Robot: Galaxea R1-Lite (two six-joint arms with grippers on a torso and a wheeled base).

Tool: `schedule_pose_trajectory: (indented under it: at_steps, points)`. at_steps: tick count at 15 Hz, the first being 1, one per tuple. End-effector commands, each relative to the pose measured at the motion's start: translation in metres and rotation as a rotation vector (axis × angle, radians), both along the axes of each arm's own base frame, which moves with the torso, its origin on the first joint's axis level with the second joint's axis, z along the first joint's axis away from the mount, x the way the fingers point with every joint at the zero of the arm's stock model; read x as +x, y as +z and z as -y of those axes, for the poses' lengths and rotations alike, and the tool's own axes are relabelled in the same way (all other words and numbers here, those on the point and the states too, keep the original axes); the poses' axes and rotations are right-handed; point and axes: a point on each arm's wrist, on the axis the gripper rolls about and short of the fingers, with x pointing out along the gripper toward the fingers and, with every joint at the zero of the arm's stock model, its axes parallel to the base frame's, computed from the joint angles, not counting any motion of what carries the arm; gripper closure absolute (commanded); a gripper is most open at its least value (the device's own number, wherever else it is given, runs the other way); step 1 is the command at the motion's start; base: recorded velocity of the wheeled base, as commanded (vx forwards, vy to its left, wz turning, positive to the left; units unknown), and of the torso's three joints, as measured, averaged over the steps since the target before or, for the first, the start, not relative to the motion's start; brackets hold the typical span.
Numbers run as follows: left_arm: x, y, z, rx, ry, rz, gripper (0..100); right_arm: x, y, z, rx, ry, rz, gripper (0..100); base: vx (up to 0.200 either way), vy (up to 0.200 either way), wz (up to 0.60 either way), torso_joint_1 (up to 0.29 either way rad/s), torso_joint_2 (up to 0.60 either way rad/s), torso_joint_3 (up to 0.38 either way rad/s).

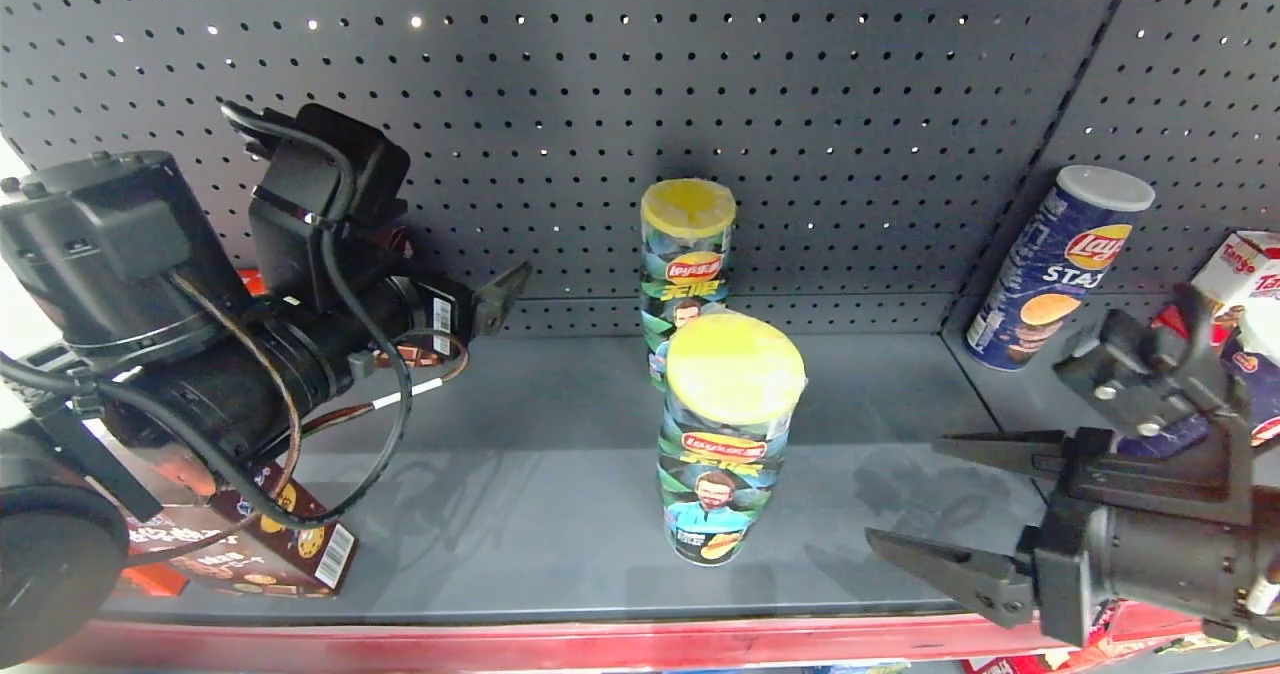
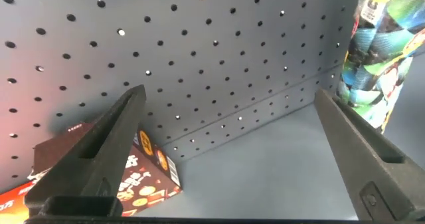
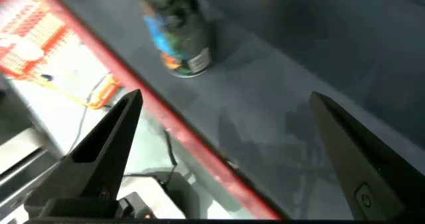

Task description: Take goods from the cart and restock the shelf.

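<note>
Both left end effector and right end effector gape empty (yellow-lidded, portrait-labelled front can between).

**Cans lined up on the shelf**

Two tall cans with yellow lids and green-blue wrappers are standing upright on the grey shelf, one behind the other. The front can is sitting mid-shelf, toward the front edge. The rear can is standing just behind it, close to the pegboard. A blue can with a grey lid is standing farther right, by the back. A brown cookie box is sitting at the left front.
</note>
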Motion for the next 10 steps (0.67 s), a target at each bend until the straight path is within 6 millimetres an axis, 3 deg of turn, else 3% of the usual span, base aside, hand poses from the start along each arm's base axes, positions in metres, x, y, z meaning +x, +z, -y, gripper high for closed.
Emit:
schedule_pose_trajectory:
  at_steps: [1, 10]
  points:
    - [0.001, -0.001, 0.001, 0.001, 0.001, -0.002, 0, 0.021, -0.016, -0.019, -0.053, -0.001, -0.062, 0, 0.0, 0.0, 0.0, 0.0, 0.0, 0.0]
    - [0.005, -0.004, 0.002, 0.004, 0.002, -0.008, 0, 0.055, -0.015, -0.044, -0.064, -0.013, -0.07, 0, 0.0, 0.0, 0.0, 0.0, 0.0, 0.0]
